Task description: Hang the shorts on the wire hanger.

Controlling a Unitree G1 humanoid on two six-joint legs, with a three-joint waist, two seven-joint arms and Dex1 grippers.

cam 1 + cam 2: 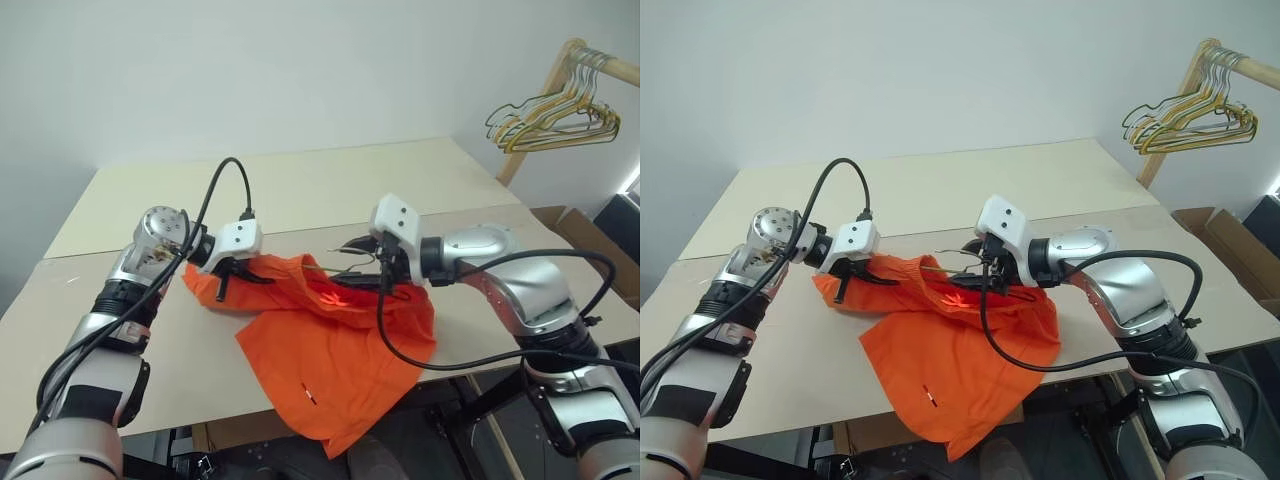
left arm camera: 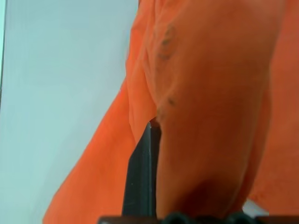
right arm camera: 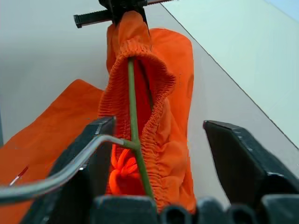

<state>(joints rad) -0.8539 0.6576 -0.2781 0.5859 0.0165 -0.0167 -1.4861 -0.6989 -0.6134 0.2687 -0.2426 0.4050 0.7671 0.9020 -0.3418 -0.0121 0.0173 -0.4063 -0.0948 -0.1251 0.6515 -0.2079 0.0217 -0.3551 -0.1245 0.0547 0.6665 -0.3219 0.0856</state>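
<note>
The shorts lie on the table, one leg drooping over its near edge. The left gripper is clamped on the waistband, lifting it so the opening gapes. The wire hanger runs into that opening; the right gripper, jaws apart, straddles its neck, apparently to regrip.

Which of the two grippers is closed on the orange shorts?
The left gripper: it pinches the shorts at the waistband. The right gripper is open.
</note>
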